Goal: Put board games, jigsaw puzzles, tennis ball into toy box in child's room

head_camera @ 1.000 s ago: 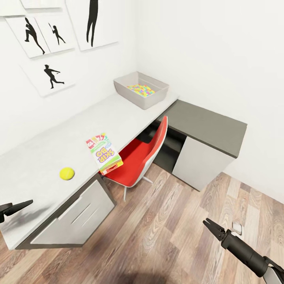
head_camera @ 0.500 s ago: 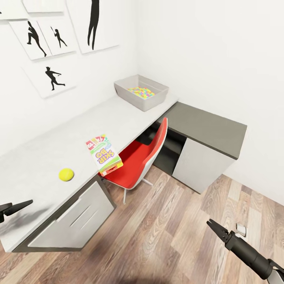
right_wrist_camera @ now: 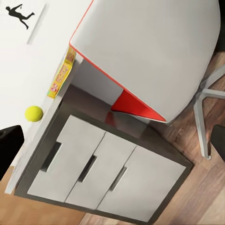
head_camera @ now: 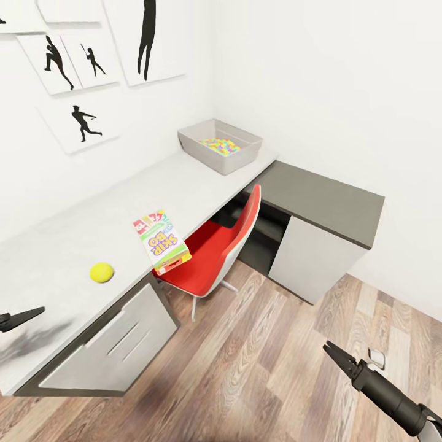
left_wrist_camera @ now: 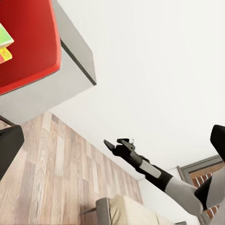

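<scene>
so far little is done. left gripper (head_camera: 21, 318) shows only a tip, so its opening is unclear. on the table (head_camera: 80, 230) wait the ball (head_camera: 101, 272) and a game (head_camera: 161, 239) overhanging the edge. the box (head_camera: 221, 145) seemingly holds puzzles already. right gripper (head_camera: 335, 354) hangs wide open, empty.

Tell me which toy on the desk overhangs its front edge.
The Skip-Bo game box: one corner juts past the edge above the red chair; the tennis ball sits fully on top.

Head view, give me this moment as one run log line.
ball on table | game at table edge | puzzle pieces in toy box | left gripper empty | right gripper empty
</scene>
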### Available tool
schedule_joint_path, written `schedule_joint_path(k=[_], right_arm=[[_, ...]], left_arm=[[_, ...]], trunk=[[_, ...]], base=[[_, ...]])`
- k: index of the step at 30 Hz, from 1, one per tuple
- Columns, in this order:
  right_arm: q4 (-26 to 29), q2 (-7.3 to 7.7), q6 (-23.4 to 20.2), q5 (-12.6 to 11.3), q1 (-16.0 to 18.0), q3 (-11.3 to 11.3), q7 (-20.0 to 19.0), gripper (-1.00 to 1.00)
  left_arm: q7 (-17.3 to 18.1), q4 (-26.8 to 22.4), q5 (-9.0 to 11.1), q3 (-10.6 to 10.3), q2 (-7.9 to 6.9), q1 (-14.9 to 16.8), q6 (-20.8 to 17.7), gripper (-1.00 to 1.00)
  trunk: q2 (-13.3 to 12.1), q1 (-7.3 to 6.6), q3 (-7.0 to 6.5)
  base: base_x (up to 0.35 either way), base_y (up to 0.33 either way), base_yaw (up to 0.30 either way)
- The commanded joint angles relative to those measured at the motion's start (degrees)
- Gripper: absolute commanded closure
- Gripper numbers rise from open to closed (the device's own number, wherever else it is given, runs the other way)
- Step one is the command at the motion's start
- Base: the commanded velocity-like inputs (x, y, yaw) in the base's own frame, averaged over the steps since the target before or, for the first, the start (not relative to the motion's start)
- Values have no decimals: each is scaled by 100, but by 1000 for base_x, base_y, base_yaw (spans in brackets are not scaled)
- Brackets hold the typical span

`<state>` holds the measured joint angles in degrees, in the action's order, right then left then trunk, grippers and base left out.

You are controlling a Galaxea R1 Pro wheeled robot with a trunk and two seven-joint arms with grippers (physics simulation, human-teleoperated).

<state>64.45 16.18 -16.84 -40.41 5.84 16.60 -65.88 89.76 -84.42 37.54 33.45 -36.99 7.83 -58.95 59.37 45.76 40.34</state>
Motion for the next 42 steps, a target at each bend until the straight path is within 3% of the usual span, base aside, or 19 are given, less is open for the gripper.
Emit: schedule_joint_path(k=[1, 13, 31, 42], right_arm=[[1, 1, -58, -33, 1, 1, -26, -100], [-10, -8, -56, -37, 1, 43, -90, -100], [-18, -10, -51, -29, -3, 45, -100, -100], [-38, -10, 61, -22, -4, 46, -98, -100]], left_arm=[[24, -4, -1, 7, -3, 2, -61, -100], [24, -23, 23, 39, -10, -1, -81, -100], [24, -29, 26, 56, -10, -5, -82, -100], [24, -140, 108, 542, 53, -173, -66, -100]], trunk=[[45, 23, 21], [526, 286, 224], [526, 286, 70], [526, 286, -33]], base=[[0, 0, 0], [0, 0, 0], [0, 0, 0], [0, 0, 0]])
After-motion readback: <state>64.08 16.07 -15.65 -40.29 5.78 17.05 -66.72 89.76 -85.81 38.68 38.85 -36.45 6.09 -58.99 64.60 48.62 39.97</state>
